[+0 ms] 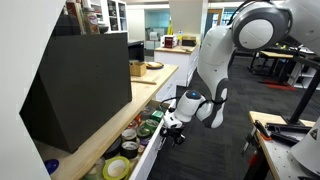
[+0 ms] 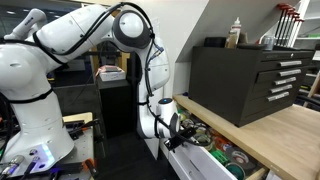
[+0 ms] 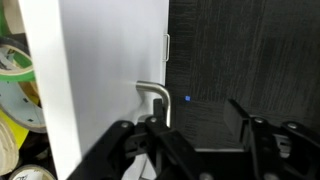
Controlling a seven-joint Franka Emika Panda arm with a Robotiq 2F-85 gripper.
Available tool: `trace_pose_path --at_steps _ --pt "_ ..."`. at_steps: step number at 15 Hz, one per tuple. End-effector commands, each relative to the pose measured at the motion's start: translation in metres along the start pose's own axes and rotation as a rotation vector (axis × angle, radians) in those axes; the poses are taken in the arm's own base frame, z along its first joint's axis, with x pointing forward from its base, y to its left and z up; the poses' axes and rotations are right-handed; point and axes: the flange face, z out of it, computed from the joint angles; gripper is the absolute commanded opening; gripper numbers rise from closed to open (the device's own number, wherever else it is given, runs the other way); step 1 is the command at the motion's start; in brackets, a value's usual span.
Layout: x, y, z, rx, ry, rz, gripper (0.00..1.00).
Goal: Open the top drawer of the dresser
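Observation:
The top drawer (image 1: 152, 158) of the dresser (image 1: 100, 132) stands pulled out, showing tape rolls (image 1: 128, 148) inside; both exterior views show it (image 2: 200, 166). In the wrist view its flat white front (image 3: 100, 80) fills the left, with the silver bar handle (image 3: 155, 96) sticking out. My gripper (image 3: 197, 115) is open, its fingers wide apart. The handle sits close to one finger, inside the gap. In the exterior views the gripper (image 1: 172, 122) (image 2: 176, 130) is at the outer face of the drawer front.
A big black tool chest with drawers sits on the light wood countertop (image 2: 272, 132). Dark carpet lies below the drawer. A workbench with tools (image 1: 285, 140) stands across the aisle, and the robot's base (image 2: 30, 120) is at that workbench.

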Motion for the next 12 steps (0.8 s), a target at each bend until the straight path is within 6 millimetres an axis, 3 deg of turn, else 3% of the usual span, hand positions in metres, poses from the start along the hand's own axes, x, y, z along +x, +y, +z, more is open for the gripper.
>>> trace_pose_path --at_steps 1,5,12 --pt "-0.028 -0.013 -0.034 0.013 -0.036 -0.050 0.91" --pt "-0.025 0.008 -0.046 -0.037 -0.040 -0.098 0.91" --pt "-0.019 0.021 -0.059 -0.063 -0.075 -0.184 0.91"
